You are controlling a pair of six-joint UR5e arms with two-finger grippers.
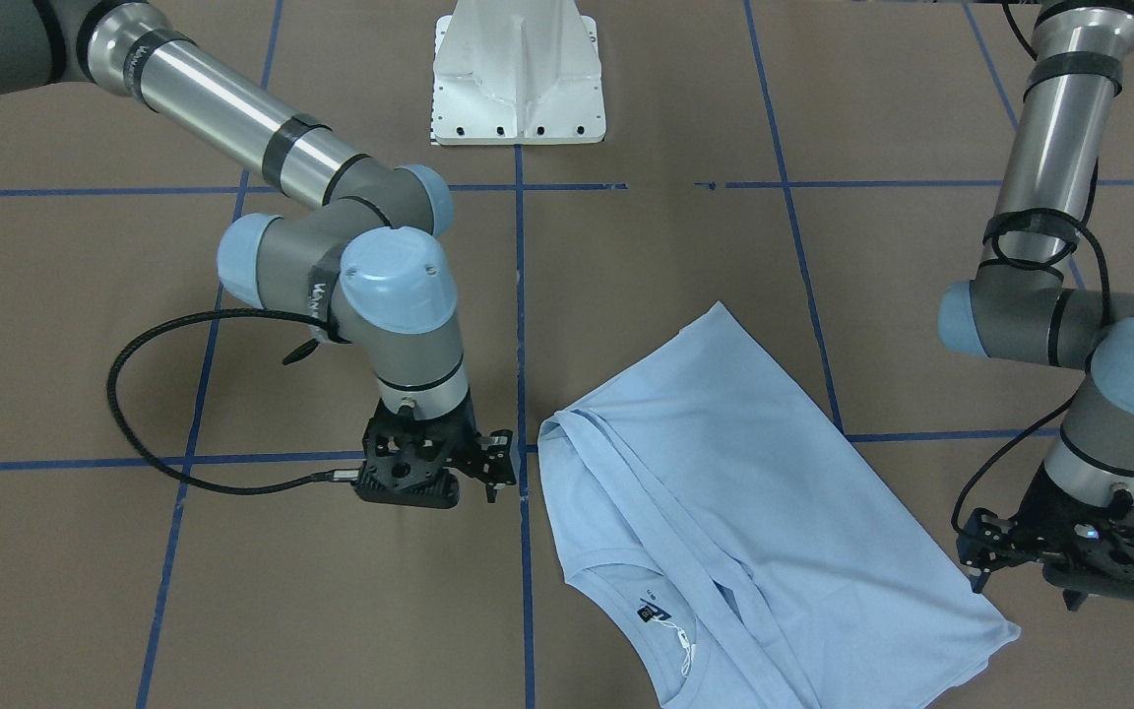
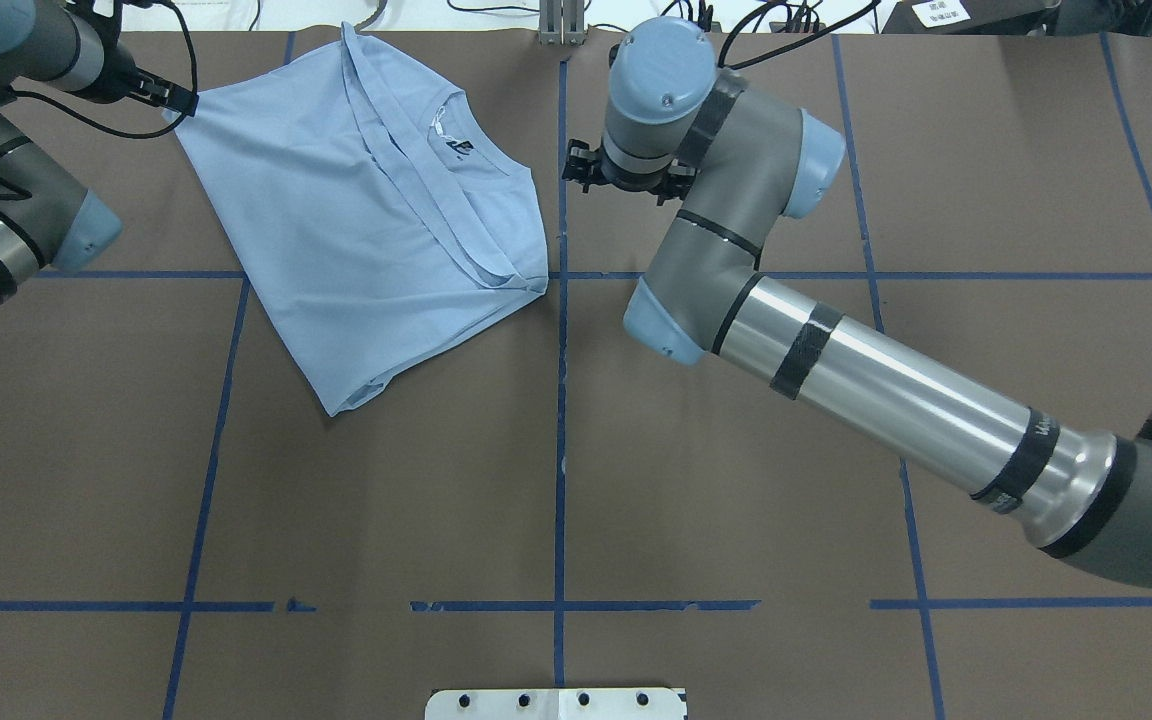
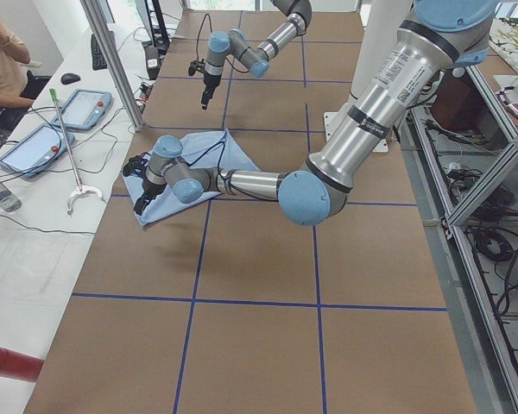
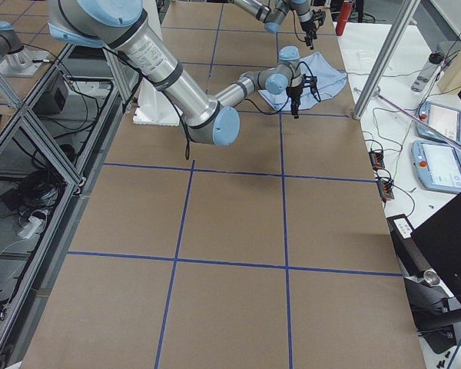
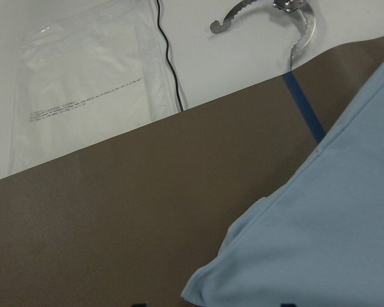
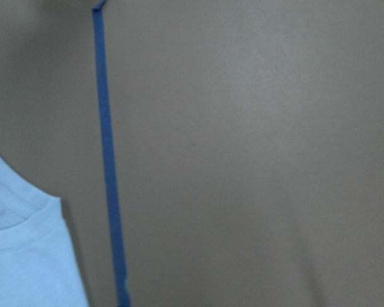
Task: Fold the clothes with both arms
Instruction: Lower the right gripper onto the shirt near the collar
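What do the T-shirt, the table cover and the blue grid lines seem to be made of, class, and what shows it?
T-shirt: soft knit fabric, probably cotton jersey, matt; it drapes, creases and has a ribbed collar.
Table cover: likely brown paper or card; matt, flat and even.
Grid lines: probably adhesive tape; thin strips with ragged breaks in places.

Partly folded light blue T-shirt [image 1: 724, 473] (ribbed collar and dark neck label showing) lies flat between the right gripper [image 1: 491, 475] and the left gripper [image 1: 978, 569], one corner just beside the latter.
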